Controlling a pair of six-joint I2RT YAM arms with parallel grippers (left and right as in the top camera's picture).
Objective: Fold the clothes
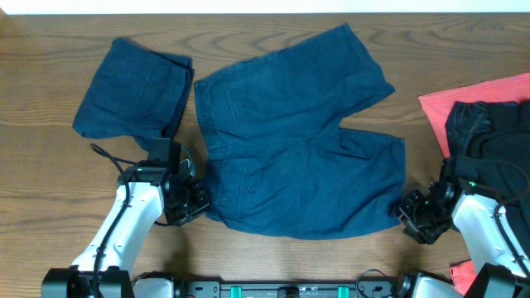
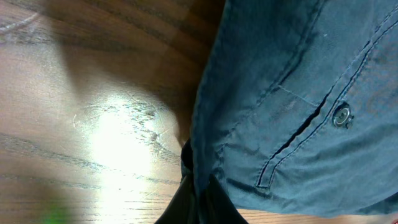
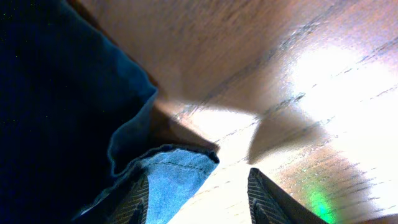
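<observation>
Navy shorts [image 1: 290, 141] lie spread flat in the middle of the table, waistband to the left, legs to the right. A folded navy bundle [image 1: 132, 91] sits at the back left. My left gripper [image 1: 195, 203] is at the waistband's near corner. In the left wrist view its fingers [image 2: 199, 202] are shut on the edge of the shorts [image 2: 298, 93], next to a pocket with a silver button [image 2: 341, 116]. My right gripper [image 1: 411, 213] is at the near leg's hem corner. Its fingers [image 3: 199, 199] are open, with the hem corner [image 3: 177, 177] lying between them against the left finger.
A red cloth [image 1: 472, 99] lies at the right edge with a black garment [image 1: 497, 149] piled on it, just behind my right arm. Bare wood table [image 1: 50, 182] shows at the front left and along the back.
</observation>
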